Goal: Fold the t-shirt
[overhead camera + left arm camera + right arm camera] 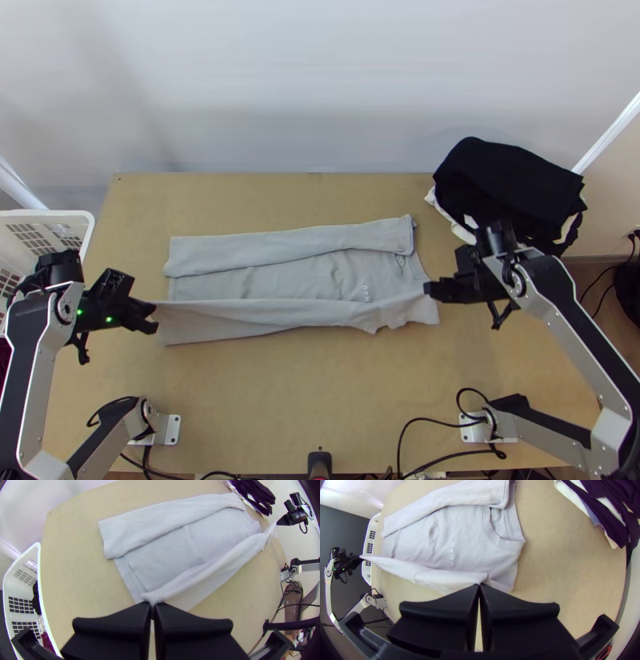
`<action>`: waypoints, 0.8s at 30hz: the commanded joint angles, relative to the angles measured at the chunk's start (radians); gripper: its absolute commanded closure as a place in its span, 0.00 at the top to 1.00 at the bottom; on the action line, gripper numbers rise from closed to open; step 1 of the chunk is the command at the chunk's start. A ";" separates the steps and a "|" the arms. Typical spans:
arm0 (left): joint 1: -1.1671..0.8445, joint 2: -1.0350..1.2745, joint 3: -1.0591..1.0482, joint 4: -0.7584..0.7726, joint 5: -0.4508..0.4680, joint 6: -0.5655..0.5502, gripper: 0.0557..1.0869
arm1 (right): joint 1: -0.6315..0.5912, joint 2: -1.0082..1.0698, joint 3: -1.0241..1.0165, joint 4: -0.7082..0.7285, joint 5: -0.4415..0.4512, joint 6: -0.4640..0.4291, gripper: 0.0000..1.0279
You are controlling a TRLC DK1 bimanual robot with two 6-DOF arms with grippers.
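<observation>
left arm point(24, 360) bent, left gripper point(152, 314) pointing inward, fingers point(110, 623) pinched together. right arm point(580, 340) bent too, right gripper point(430, 290) facing the left one, well apart, fingers point(436, 615) also pressed together at the tips.

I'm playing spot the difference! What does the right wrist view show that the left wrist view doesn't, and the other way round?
Right wrist view: small white letters on the shirt, and the left arm's pale links.

Left wrist view: dark red cloth in the basket.

Both: the shirt with its far side folded over, its near side pulled up between left tool and right tool, the basket, and the dark clothes.
</observation>
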 commanded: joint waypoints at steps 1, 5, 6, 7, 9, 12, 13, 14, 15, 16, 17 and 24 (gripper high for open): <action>0.010 0.031 0.054 0.057 0.006 -0.062 0.04 | -0.013 0.054 0.061 0.030 -0.004 -0.012 0.03; 0.010 0.077 0.095 0.138 0.006 -0.124 0.04 | -0.027 0.131 0.122 0.058 -0.004 -0.012 0.03; 0.010 0.093 0.109 0.144 0.006 -0.130 0.04 | -0.028 0.151 0.140 0.062 -0.004 -0.012 0.03; 0.010 0.113 0.125 0.150 0.006 -0.139 0.04 | -0.033 0.172 0.159 0.070 -0.006 -0.012 0.03; 0.007 0.149 0.155 0.152 0.006 -0.153 0.04 | -0.037 0.212 0.197 0.076 -0.006 -0.013 0.03; -0.001 0.194 0.184 0.169 0.006 -0.162 0.04 | -0.042 0.276 0.266 0.079 -0.006 -0.013 0.03; -0.002 0.205 0.191 0.180 0.006 -0.168 0.04 | -0.042 0.298 0.291 0.079 -0.006 -0.016 0.03; -0.007 0.214 0.197 0.187 0.006 -0.167 0.04 | -0.042 0.322 0.315 0.079 -0.004 -0.016 0.03; -0.012 0.229 0.204 0.195 0.006 -0.168 0.04 | -0.042 0.347 0.341 0.079 -0.004 -0.016 0.03; -0.013 0.243 0.214 0.200 0.006 -0.171 0.04 | -0.042 0.370 0.364 0.079 -0.004 -0.018 0.03; -0.018 0.258 0.224 0.204 0.006 -0.174 0.04 | -0.042 0.391 0.389 0.079 -0.004 -0.018 0.03; -0.044 0.366 0.293 0.232 0.004 -0.191 0.04 | -0.036 0.525 0.528 0.079 -0.004 -0.021 0.03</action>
